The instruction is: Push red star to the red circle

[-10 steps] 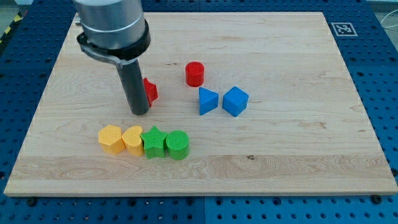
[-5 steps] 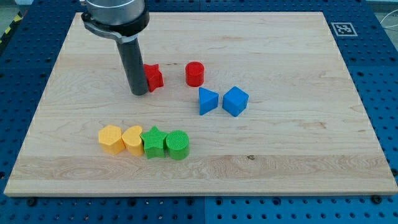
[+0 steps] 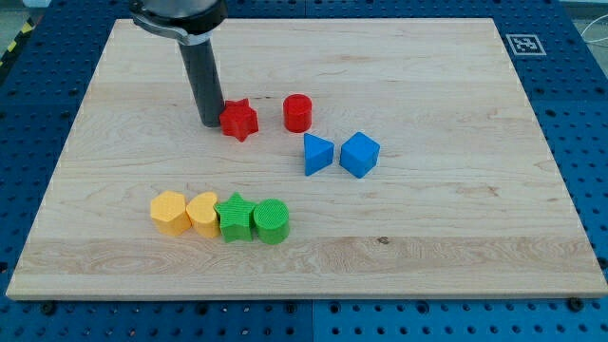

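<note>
The red star [image 3: 239, 120] lies on the wooden board, left of the red circle [image 3: 297, 112], with a small gap between them. My tip [image 3: 211, 123] stands right against the star's left side. The rod rises from there to the view's top left. The star is fully visible now.
A blue triangle [image 3: 317, 154] and a blue cube [image 3: 360, 154] lie below and right of the red circle. A row of an orange hexagon [image 3: 169, 211], a yellow heart [image 3: 202, 213], a green star [image 3: 235, 217] and a green circle [image 3: 271, 221] lies at the lower left.
My tip has moved up the view, from below-left of the red star to its left side. The star has shifted right and slightly up, closer to the red circle.
</note>
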Motion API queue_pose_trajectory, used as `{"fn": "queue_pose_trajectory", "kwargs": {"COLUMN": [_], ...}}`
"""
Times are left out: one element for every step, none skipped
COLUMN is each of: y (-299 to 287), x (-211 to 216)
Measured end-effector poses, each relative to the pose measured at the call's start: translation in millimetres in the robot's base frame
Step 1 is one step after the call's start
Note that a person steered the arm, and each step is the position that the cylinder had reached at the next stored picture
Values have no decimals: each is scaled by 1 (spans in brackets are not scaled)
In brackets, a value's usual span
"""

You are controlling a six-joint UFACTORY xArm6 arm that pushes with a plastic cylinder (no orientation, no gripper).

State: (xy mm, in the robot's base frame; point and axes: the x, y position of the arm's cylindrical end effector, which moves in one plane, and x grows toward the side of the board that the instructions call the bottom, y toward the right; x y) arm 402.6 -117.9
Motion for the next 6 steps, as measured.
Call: {"fn": "queue_pose_trajectory", "kwargs": {"y": [5,12,23,34,46,50], "x": [0,0,0,0,0,0]}}
